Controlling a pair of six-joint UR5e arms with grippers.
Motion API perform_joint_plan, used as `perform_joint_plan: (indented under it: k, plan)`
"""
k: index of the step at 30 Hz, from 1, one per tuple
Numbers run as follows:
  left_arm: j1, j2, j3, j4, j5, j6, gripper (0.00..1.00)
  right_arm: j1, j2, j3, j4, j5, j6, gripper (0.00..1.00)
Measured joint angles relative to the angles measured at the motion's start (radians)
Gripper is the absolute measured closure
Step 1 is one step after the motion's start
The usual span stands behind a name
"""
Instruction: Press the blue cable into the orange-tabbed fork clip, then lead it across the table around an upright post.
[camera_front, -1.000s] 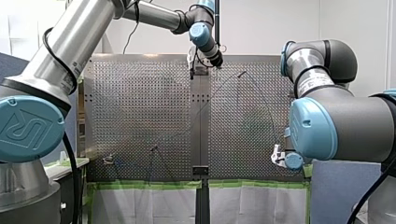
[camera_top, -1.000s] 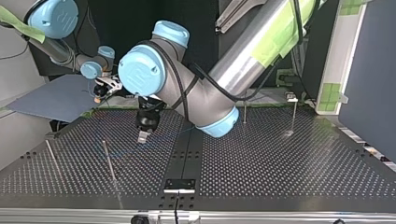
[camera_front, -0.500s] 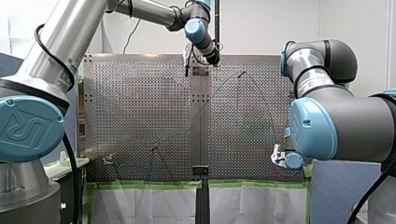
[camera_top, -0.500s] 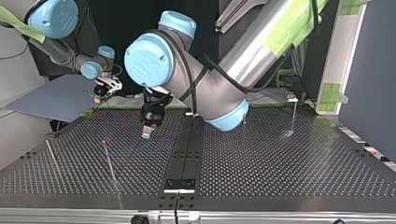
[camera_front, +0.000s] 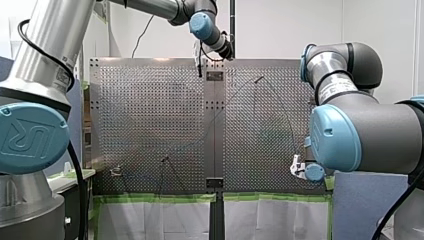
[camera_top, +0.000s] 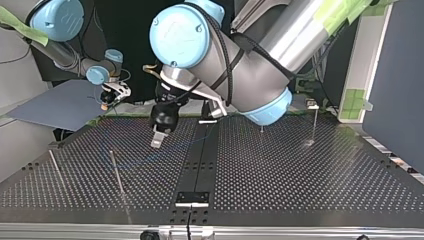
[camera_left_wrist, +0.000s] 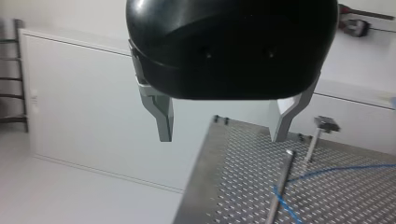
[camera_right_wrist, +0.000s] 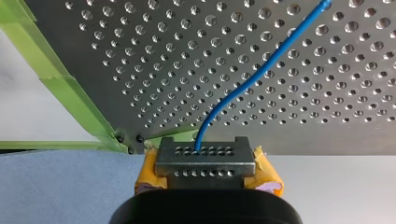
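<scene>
Over the last second my left arm's black gripper (camera_front: 200, 66) has pulled back toward 12 o'clock in the front view, to the far edge of the perforated metal table (camera_front: 150, 120). In the top view its wrist joint has risen. My right arm's gripper (camera_front: 298, 168) has stayed put at the table's 4 o'clock edge.

The left gripper's two metal fingers (camera_left_wrist: 161, 116) stand spread, with nothing between them. The right gripper's yellow pads (camera_right_wrist: 149, 173) stand apart, on either side of a dark metal block with the thin blue cable (camera_right_wrist: 261, 70) coming out of it. From there the cable runs out over the table and lies loosely across it near the left gripper.

There are two arms, two grippers and one cable. The top view shows four thin upright metal posts. Two stand at 9 o'clock, one post (camera_top: 56, 169) outside the other (camera_top: 118, 176). Two stand at 2 o'clock, one of them close beside my left arm.
</scene>
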Motion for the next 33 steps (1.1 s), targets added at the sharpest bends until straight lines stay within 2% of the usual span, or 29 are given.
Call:
perform_joint_plan:
  k: [15,24,28,33]
  plan:
    - [-0.004,0.127,-0.127,0.127,0.017,-0.125,0.0,0.001,0.0,0.0,0.001,0.0,-0.001,1.0]
    - [-0.01,0.208,-0.209,0.209,0.019,-0.172,0.0,0.003,0.0,0.0,0.001,0.0,-0.002,1.0]
    - [-0.012,0.216,-0.246,0.246,0.018,-0.175,0.0,0.003,0.0,0.0,0.0,0.0,-0.002,1.0]
    - [-0.014,0.195,-0.294,0.293,0.019,-0.174,0.0,0.003,0.0,0.0,-0.001,0.0,-0.001,1.0]
